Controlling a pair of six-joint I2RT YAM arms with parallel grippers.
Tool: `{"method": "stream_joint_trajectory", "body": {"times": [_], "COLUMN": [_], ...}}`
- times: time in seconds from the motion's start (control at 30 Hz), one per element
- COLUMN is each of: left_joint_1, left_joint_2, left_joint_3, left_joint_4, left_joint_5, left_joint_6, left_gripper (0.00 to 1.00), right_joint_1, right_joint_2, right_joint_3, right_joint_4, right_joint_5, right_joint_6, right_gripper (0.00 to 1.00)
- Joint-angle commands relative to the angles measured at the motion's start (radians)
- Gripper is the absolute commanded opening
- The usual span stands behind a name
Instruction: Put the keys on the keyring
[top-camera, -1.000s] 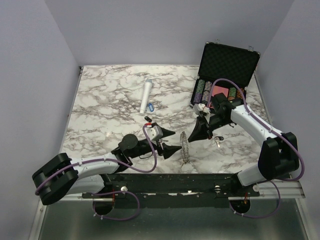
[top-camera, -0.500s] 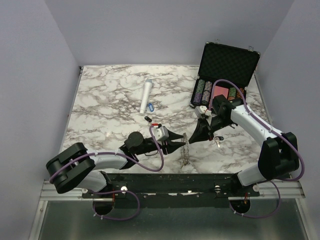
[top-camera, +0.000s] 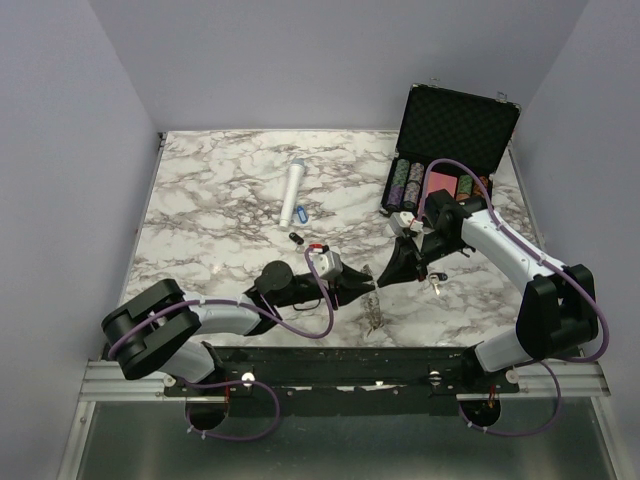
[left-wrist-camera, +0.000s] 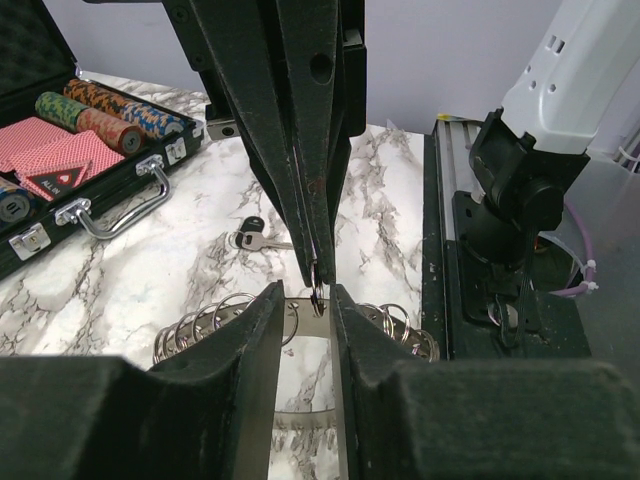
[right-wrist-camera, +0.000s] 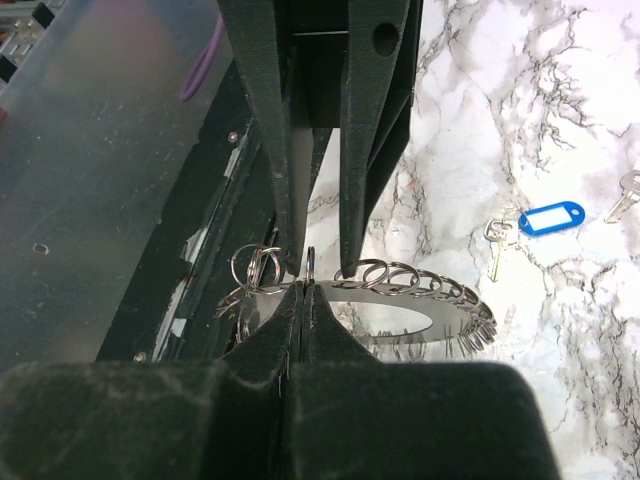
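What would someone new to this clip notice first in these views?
Both arms meet at the front centre of the table: the right gripper is pinched shut on a small loop at the rim of the keyring, which is held on edge, while the left gripper straddles that rim from the opposite side. Next comes the open black case of poker chips at the far right, then a blue-tagged key lying loose.

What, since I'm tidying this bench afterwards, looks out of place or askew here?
The keyring stands up on edge instead of lying flat, the right tool pinching one small ring on its rim. Lying loose and apart: the blue-tagged key beside the white cylinder, the black-headed key near the open chip case. Nothing looks spilled or broken.
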Motion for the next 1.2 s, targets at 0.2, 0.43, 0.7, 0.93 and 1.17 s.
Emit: {"method": "stream_joint_trajectory", "body": {"times": [0.2,0.43,0.7,0.93,1.17], "left_joint_1": [-0.003,-0.003,-0.003,-0.003,-0.003], "left_joint_2": [0.006,-0.012,-0.198,-0.36,-0.491], "left_joint_3": [0.038,0.035,0.009,0.006,-0.003], "left_joint_4": [-0.025,-0.028,-0.285,-0.51,-0.608], "left_joint_5": [0.049,0.04,0.054,0.124,0.181], "left_joint_6": [-0.006,-0.034,0.201,0.437,0.502], "left_gripper": [0.0,0.0,0.0,0.0,0.0], "right_joint_1": [0.007,0.007,0.007,0.007,0.007], "right_joint_2": [-0.006,-0.007,-0.027,-0.072,-0.124], "right_joint_3": [0.004,0.003,0.108,0.133,0.035], "right_joint_4": [-0.022,-0.027,-0.186,-0.191,-0.148], "right_joint_5": [-0.059,-0.06,0.035,0.106,0.07], "right_joint_6": [-0.021,-0.018,-0.103,-0.079,-0.11], "right_gripper": [0.0,0.04,0.49,0.5,0.53]}}
